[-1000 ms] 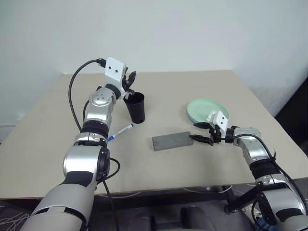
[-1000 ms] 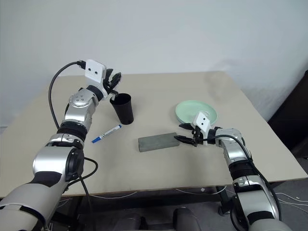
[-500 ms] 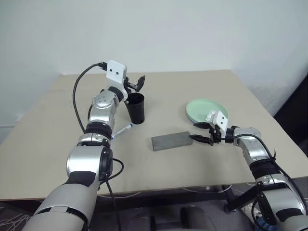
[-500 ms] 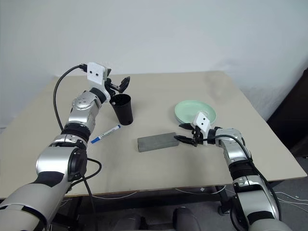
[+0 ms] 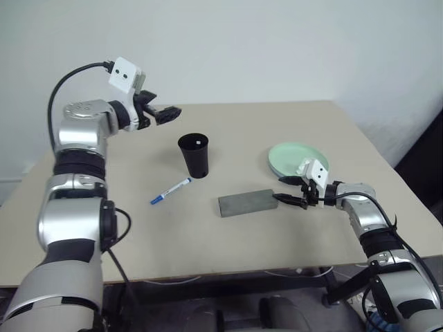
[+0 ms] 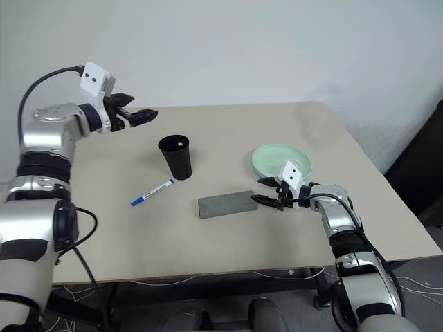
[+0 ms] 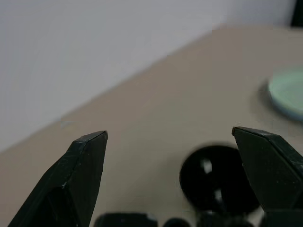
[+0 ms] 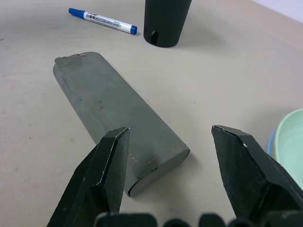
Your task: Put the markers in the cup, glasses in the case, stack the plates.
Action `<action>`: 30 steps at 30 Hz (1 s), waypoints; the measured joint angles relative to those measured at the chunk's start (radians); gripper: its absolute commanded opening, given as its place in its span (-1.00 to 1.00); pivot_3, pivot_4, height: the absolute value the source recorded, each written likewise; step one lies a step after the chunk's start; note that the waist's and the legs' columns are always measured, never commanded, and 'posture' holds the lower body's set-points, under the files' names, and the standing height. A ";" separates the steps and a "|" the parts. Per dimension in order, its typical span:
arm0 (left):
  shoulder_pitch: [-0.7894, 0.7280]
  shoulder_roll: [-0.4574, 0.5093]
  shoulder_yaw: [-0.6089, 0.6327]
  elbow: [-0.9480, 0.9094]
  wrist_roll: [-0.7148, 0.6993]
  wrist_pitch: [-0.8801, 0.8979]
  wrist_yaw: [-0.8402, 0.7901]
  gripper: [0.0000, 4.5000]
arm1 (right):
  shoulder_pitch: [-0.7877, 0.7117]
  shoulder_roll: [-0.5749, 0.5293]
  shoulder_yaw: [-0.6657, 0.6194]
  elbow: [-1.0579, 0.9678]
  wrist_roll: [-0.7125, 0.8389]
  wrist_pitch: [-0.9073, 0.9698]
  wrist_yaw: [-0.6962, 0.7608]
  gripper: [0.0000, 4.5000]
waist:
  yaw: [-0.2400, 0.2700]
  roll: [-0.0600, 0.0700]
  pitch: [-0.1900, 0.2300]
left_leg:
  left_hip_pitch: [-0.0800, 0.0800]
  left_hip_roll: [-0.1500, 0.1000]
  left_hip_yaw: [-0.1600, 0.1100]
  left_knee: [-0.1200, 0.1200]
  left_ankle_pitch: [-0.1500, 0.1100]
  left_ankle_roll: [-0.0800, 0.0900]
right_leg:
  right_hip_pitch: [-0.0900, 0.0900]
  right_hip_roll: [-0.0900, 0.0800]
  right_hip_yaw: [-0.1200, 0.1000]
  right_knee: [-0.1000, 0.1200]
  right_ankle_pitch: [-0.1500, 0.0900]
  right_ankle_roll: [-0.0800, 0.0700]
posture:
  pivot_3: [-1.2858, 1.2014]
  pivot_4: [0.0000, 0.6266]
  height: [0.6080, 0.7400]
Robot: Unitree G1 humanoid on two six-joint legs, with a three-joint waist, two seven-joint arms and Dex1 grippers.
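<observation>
The black cup stands upright mid-table, and a white marker end shows inside it. Another marker with a blue cap lies flat on the table to the cup's front left. My left gripper hovers open and empty, up and to the left of the cup. The grey case lies shut in front of the cup. My right gripper is open just over the case's right end, holding nothing. The mint green plate sits on the blue plate, whose rim peeks out. The glasses are out of view.
The beige table ends at a white wall behind. Its front edge runs close under my arms. The table's right edge lies beyond the plates.
My left gripper opened above the cup, then swung up and to the left away from it. The right arm stayed still.
</observation>
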 measured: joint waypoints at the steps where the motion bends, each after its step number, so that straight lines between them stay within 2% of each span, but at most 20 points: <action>1: 0.005 0.009 -0.011 -0.020 0.000 0.032 -0.036 0.99 | -0.005 0.001 0.000 0.003 0.000 0.000 0.001 0.33 | 0.000 0.000 0.000 | 0.000 0.000 0.000 0.000 0.000 0.000 | 0.000 0.000 0.000 0.000 0.000 0.000 | 0.03 -1.00 0.88; 6: 0.060 0.057 -0.112 -0.132 0.041 0.148 -0.144 0.99 | -0.019 0.021 0.004 0.023 -0.002 -0.011 0.002 0.33 | 0.000 0.000 0.000 | 0.000 0.001 0.000 0.000 0.000 0.000 | -0.001 0.000 0.000 0.001 0.000 0.000 | 0.03 -1.00 0.88; 17: 0.200 0.099 -0.206 -0.160 0.121 0.153 -0.188 0.99 | -0.021 0.023 0.005 0.042 -0.004 -0.021 0.002 0.33 | 0.001 0.000 0.000 | -0.002 0.001 0.001 0.000 0.000 0.000 | -0.004 0.000 0.001 0.002 0.000 0.000 | 0.03 -1.00 0.88; 21: 0.210 0.074 -0.237 -0.127 0.141 0.155 -0.184 0.99 | -0.024 0.025 0.005 0.056 -0.007 -0.024 0.002 0.33 | 0.003 -0.001 0.000 | -0.003 0.000 0.001 0.000 0.000 0.000 | -0.004 0.000 0.001 0.001 0.000 0.000 | 0.03 -1.00 0.88; 26: 0.180 0.016 -0.304 -0.007 0.203 0.145 -0.181 0.99 | -0.041 0.032 0.008 0.077 -0.008 -0.035 0.002 0.33 | 0.002 -0.001 0.000 | -0.002 0.000 0.001 0.000 0.000 0.000 | -0.004 0.000 0.001 0.002 0.000 0.000 | 0.03 -1.00 0.88; 30: 0.135 -0.019 -0.311 0.080 0.234 0.117 -0.166 0.99 | -0.051 0.032 0.008 0.081 -0.008 -0.041 0.002 0.33 | 0.002 -0.001 0.000 | -0.003 0.000 0.000 0.000 0.000 0.000 | -0.004 0.001 0.001 0.002 0.000 0.000 | 0.03 -1.00 0.88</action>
